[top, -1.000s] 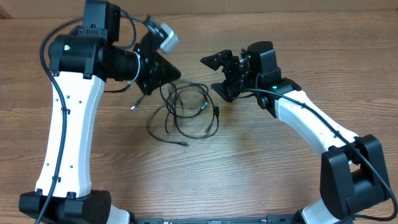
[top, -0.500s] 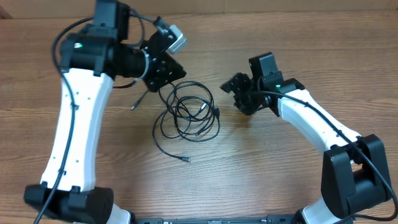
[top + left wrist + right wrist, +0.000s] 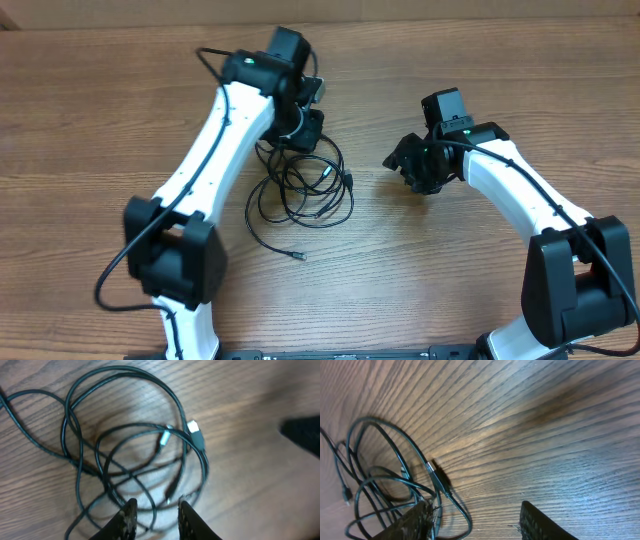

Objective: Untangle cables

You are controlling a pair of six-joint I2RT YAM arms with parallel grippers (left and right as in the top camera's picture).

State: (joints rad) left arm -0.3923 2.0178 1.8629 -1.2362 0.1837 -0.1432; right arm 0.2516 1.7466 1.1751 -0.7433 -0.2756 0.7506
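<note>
Tangled black cables (image 3: 305, 185), likely light, limp; best grabbed by plug (image 3: 347, 179) at 3 o'clock. Left fingers (image 3: 129, 517), right fingers (image 3: 412, 522) spread, empty.

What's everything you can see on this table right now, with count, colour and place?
cables: a few, exact count unclear; black, some ends silver-tipped; tangled in a loose coil mid-table
table: one; brown wood grain; under everything
left arm: one; white with black joints; reaching to the coil's far edge
right arm: one; white with black joints; right side
left pincer: one; black; partly open over the coil
right pincer: one; black; open, right of the coil, holding nothing
</note>
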